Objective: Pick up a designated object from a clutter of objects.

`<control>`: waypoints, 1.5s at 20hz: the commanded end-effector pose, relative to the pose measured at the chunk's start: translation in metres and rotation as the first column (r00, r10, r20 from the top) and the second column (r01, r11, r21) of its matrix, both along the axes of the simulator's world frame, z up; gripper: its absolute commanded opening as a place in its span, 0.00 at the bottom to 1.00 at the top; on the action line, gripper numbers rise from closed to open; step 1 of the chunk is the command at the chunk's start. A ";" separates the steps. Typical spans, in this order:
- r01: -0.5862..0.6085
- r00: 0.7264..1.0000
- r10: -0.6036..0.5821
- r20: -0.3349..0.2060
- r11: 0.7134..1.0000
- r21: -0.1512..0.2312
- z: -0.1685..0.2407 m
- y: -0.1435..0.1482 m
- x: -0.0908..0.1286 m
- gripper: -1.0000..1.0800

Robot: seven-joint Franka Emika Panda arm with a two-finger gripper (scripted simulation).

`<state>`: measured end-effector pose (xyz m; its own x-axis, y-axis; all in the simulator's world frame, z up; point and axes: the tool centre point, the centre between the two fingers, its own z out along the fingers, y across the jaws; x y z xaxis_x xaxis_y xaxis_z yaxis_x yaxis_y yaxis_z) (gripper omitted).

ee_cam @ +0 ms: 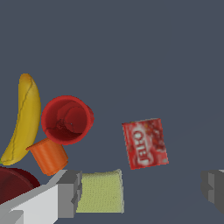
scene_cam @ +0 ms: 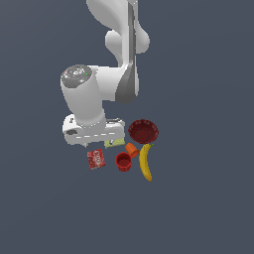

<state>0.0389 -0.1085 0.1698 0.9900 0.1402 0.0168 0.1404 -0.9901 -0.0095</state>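
Arm [scene_cam: 119, 59] coming down from the top of the exterior view, wrist bent, hand pointing down at the floor [scene_cam: 208, 208]. Gripper [ee_cam: 140, 192] spread wide in the wrist view: one grey finger [ee_cam: 68, 192] at one side of the frame, the other [ee_cam: 213, 190] at the far side, wide gap between, nothing held. Fingertips themselves in view, the right one partly cut off by the frame edge. In the exterior view the hand body hides the fingers.

Red box [scene_cam: 96, 159] lying flat on the floor, printed face up, white lettering over a darker red picture, rectangular, slightly rotated. In the exterior view, just off the lower edge of the hand and at the exterior view's left end of the clutter. In the wrist view, box [ee_cam: 145, 143] ahead of the gap between the fingers, not touched by either.

Neighbours: red cup [scene_cam: 123, 161] upright, mouth open, beside the box with a visible strip of floor between. Orange piece [scene_cam: 131, 149] touching or nearly touching the cup, cannot tell which. Yellow-green sponge [ee_cam: 100, 192] flat, right beside one finger, apart from the box. Banana [scene_cam: 145, 162] past the cup, dark red bowl [scene_cam: 143, 131] past the orange piece, both well apart from the box.

Bare floor on the box's sides away from the cup and sponge.
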 end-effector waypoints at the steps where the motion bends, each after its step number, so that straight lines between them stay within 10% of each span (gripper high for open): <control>1: -0.043 0.999 0.043 -0.003 0.999 -0.004 -0.027 -0.011 0.001 0.96; 30: -0.165 0.986 0.165 -0.016 0.986 -0.012 -0.144 -0.042 -0.007 0.96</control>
<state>0.0320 -0.1508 0.0324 0.9536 0.3012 -0.0006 0.3012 -0.9536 -0.0005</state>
